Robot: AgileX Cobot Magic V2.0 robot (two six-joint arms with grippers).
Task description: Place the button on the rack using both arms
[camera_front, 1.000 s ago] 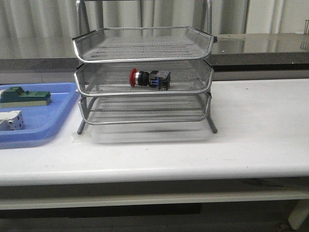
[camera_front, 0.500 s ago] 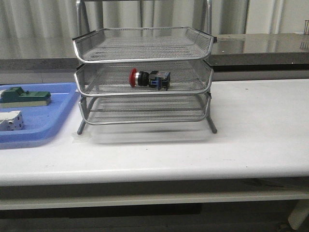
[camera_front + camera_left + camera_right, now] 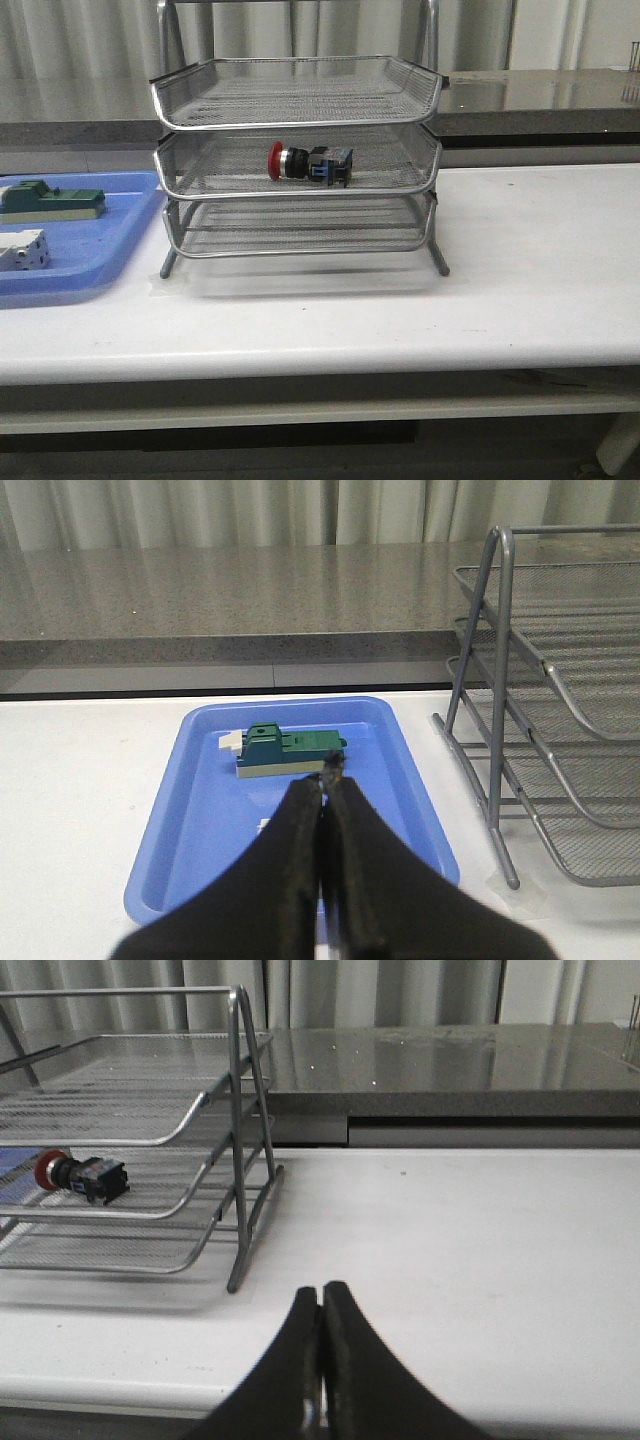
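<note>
We find the button (image 3: 309, 163) already lying on its side in the middle tier of the rack (image 3: 297, 160), its long axis running across the tray, red cap toward our left and the dark block body toward our right. Neither arm shows in the front view; both appear drawn back from the rack. The left gripper (image 3: 323, 780) has its jaws pressed together with nothing between them, looking over the blue tray (image 3: 200, 810), where the green block part (image 3: 290, 752) lies; a white block (image 3: 22, 249) sits nearer the front of that tray. The rack stands just beside the tray, on its right. The right gripper (image 3: 321, 1300) also has its jaws together and empty, hovering over bare desk (image 3: 450, 1240) on the rack's right side; from there the button (image 3: 82, 1175) lies off beyond the rack's upright leg, inside the mesh. We judge the placement done, so no reach seems called for. If either arm had to return, the right looks nearer, and the top tier's rim and the side uprights would stand in the way.
</note>
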